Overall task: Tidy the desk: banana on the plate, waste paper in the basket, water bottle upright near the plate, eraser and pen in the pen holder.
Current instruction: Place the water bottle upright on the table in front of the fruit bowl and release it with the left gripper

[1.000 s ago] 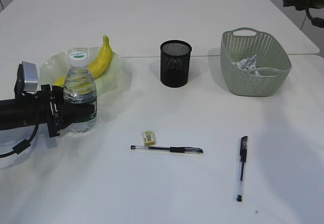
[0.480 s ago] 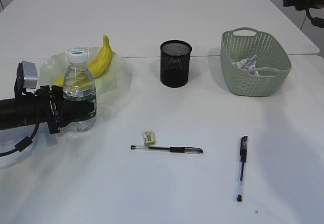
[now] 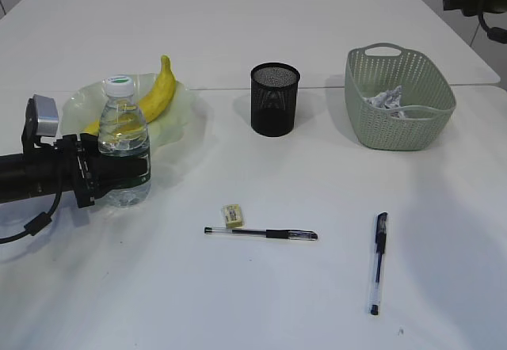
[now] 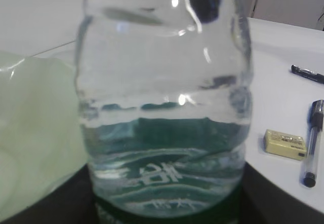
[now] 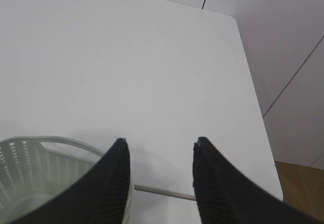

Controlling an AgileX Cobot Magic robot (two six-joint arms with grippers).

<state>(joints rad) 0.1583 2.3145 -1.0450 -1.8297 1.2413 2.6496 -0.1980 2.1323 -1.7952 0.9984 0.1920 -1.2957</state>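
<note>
Fingers of the left gripper (image 3: pixel 119 177) clasp the lower body of the water bottle (image 3: pixel 124 148), which stands upright on the white counter (image 3: pixel 261 302) with its label band between them. Fingers of the right gripper (image 5: pixel 158 148) hang apart and empty, high above the far rim of the basket (image 5: pixel 35 148) at the counter's back right.

Just behind the left fingers, past the bottle, lies the pale green plate (image 3: pixel 186 108) carrying the banana (image 3: pixel 158 90); the bottle's base sits at the plate's near edge. Below the right fingers, the grey-green basket holds crumpled waste paper (image 3: pixel 388 97). Between the two grippers, well right of the left fingers, stands the black mesh pen holder (image 3: pixel 275 99), upright and apart from everything else.

Forward and right of the left fingers, a black pen (image 3: pixel 261 233) lies crosswise on the open counter, with the small yellow eraser (image 3: pixel 232 214) just beside its left end. A second pen (image 3: pixel 379 261) lies farther right, pointing toward the front edge. Nothing stands between the left fingers and these items.

Beyond the counter's right edge, brown wood floor shows.
</note>
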